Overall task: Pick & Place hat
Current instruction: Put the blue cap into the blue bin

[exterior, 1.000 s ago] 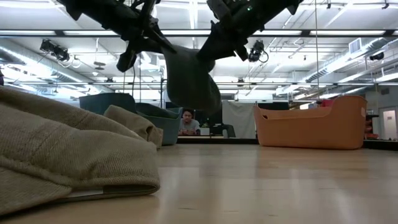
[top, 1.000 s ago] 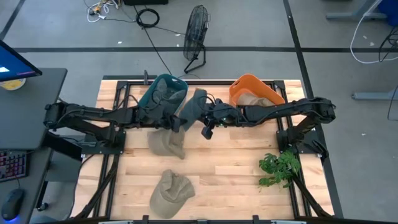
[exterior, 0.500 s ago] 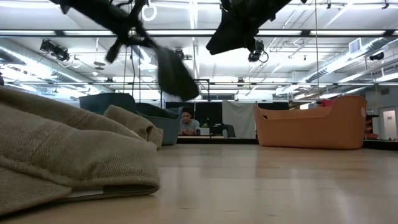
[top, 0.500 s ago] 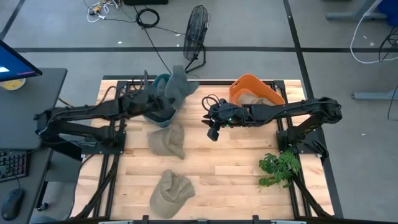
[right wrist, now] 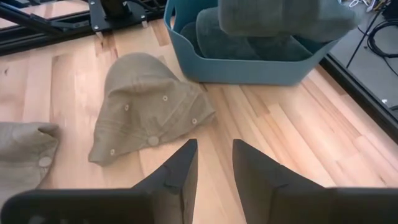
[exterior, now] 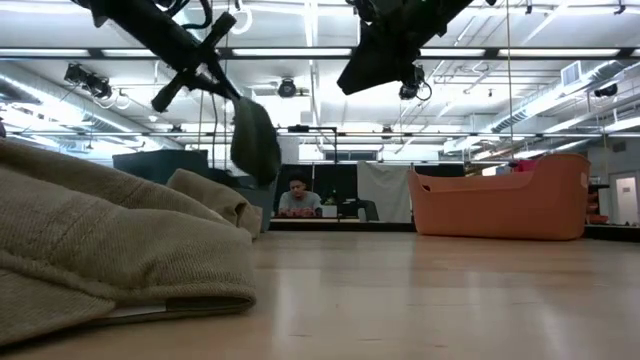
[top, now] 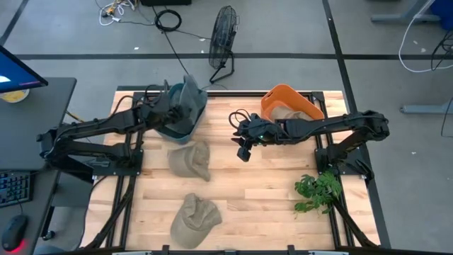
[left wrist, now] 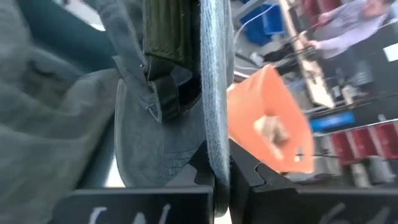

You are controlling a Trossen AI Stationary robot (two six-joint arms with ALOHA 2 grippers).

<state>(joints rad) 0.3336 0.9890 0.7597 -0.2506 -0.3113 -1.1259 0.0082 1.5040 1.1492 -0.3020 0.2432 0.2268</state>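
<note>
A grey-green hat (top: 188, 98) hangs from my left gripper (top: 168, 106) over the teal basket (top: 177, 129) at the table's far left. It also shows in the low view (exterior: 255, 140) and the right wrist view (right wrist: 280, 15). More grey-green cloth lies in the basket (right wrist: 249, 46). My right gripper (top: 243, 149) is open and empty above the middle of the table. Two khaki hats lie flat on the wood, one near the basket (top: 191, 159) and one near the front edge (top: 195, 218). My left gripper pinches the hat's brim by its edge (left wrist: 216, 149) between its two fingers. The fingers lie across the brim's thin edge. The hat is lifted clear and hangs below the gripper (exterior: 225, 85) over the teal basket.
An orange basket (top: 272, 101) at the far right holds a khaki hat (top: 290, 113). A green plant (top: 318, 190) lies at the near right. Bare wood lies between the two khaki hats and the plant. A person sits beyond the table (exterior: 297, 197).
A second ago the grey-green hat hung between both grippers above the table's middle. My left gripper has carried it toward the far left edge, over the teal basket. The hat has left my right gripper, which has drawn back a little toward the right.
</note>
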